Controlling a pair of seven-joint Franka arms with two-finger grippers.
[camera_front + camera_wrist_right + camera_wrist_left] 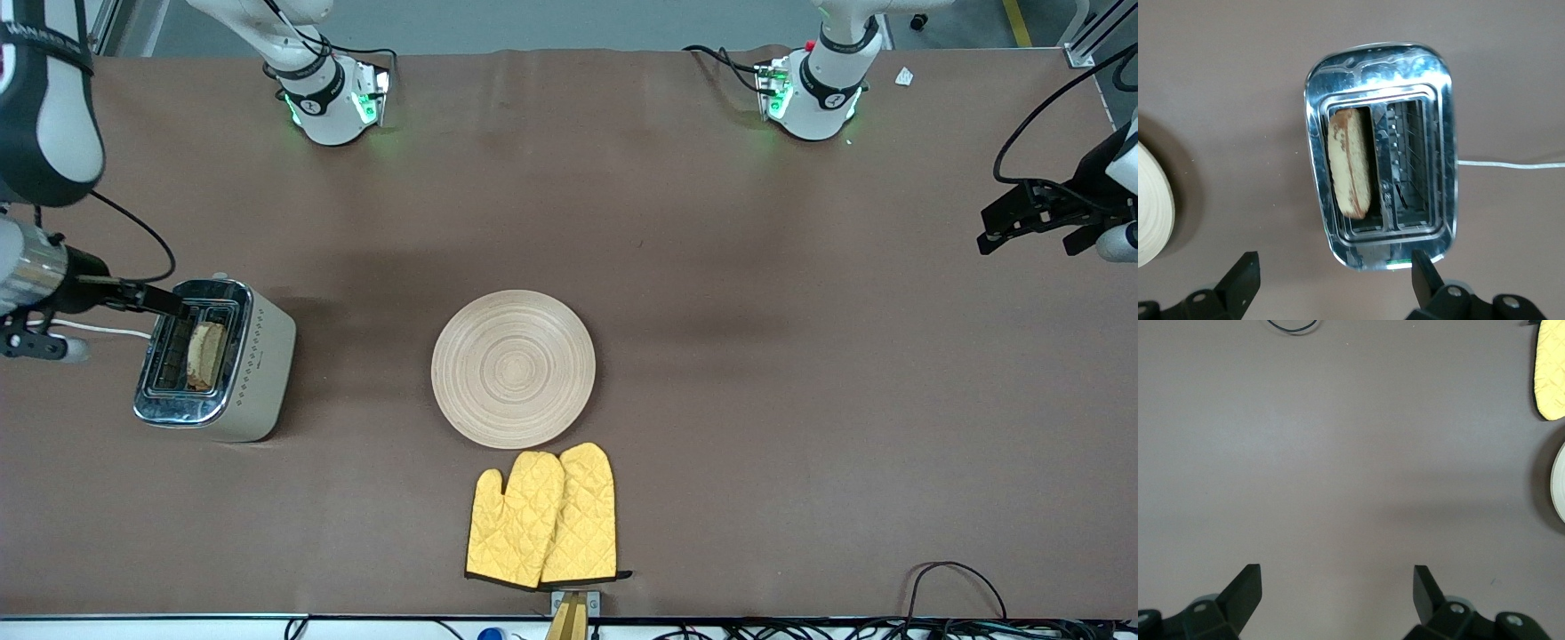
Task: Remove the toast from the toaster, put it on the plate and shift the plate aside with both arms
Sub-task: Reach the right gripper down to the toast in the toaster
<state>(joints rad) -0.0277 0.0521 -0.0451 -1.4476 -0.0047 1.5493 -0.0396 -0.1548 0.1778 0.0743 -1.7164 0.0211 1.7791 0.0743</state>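
The toast stands on edge in the toaster, in the slot on the plate's side. My right gripper hovers open over the toaster's end that is farther from the front camera, holding nothing. The round beige plate lies bare at mid-table. At the left arm's end of the table my left gripper hangs open and empty over the brown table surface.
Two yellow oven mitts lie just nearer the front camera than the plate. A white cord runs from the toaster. A black cable loops near the front edge at the left arm's end.
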